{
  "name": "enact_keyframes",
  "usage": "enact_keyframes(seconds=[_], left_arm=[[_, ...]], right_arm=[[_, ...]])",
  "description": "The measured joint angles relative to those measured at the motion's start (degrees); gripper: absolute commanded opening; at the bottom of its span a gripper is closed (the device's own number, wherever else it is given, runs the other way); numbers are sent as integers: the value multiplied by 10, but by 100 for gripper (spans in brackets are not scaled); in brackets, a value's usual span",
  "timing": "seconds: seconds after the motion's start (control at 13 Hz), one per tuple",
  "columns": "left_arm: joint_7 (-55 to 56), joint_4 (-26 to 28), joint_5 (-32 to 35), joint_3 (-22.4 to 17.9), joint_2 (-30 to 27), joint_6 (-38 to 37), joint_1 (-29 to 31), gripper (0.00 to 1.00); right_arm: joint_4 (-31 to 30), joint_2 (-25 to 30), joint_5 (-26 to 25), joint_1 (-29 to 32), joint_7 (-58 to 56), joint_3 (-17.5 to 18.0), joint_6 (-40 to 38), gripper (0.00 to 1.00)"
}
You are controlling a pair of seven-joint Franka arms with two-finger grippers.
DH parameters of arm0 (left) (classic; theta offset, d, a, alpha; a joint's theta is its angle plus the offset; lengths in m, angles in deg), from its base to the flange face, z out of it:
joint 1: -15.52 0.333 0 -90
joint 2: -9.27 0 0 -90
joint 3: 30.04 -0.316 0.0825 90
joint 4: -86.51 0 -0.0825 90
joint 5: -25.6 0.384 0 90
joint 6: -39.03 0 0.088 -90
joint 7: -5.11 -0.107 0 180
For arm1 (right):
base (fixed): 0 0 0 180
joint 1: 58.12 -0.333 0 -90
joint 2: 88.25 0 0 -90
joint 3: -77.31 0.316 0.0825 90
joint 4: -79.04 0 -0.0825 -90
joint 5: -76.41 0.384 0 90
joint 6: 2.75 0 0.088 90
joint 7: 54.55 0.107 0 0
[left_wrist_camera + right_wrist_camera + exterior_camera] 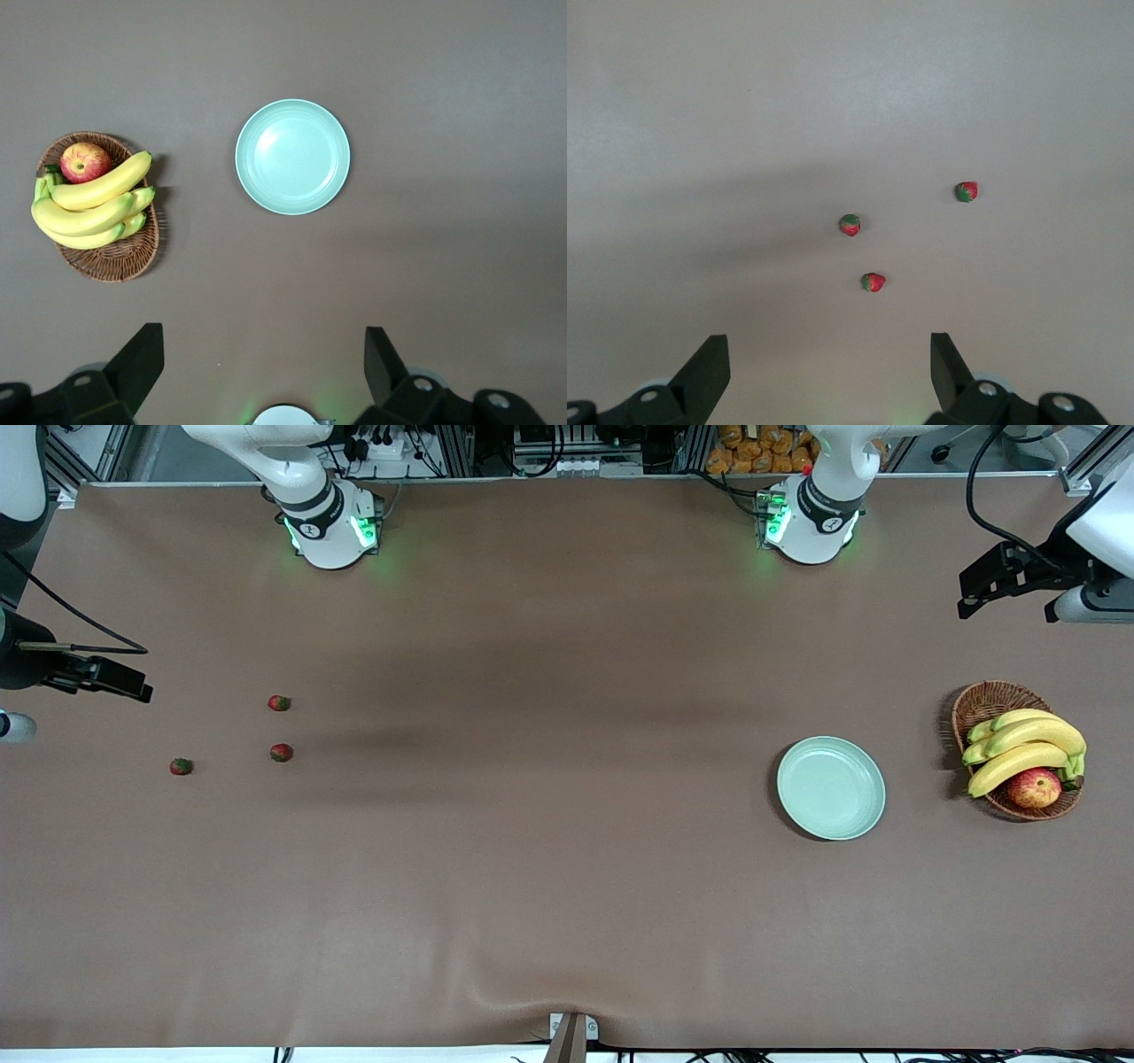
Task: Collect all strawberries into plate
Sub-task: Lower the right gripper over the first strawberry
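Right wrist view: right gripper (pixel 824 376) jaws spread, empty, high over three strawberries (pixel 850 225) on surface ahead of jaws. Left gripper (pixel 264 372) waits, released, plate (pixel 292 156) ahead. I judge collection unstarted; next: descend, centre nearest berry.

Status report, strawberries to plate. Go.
Left gripper and right gripper both open, high, holding nothing. Three strawberries on the table at right arm's end. Plate bare. Nothing between.

High front camera; two downward wrist cameras
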Motion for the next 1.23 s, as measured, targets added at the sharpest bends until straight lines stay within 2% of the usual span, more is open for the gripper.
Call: enact_keyframes(seconds=[0.77,1.08,1.23], left_arm=[[8,0,-1,1,0,-6,0,100],[8,-1,-1,0,-1,-8,1,100],[8,-1,-1,-3,-2,-9,1,100]], right_arm=[[10,-1,0,0,0,0,-2,100],[-65,-40,0,0,0,0,24,100],[-112,-80,0,0,0,0,78,100]])
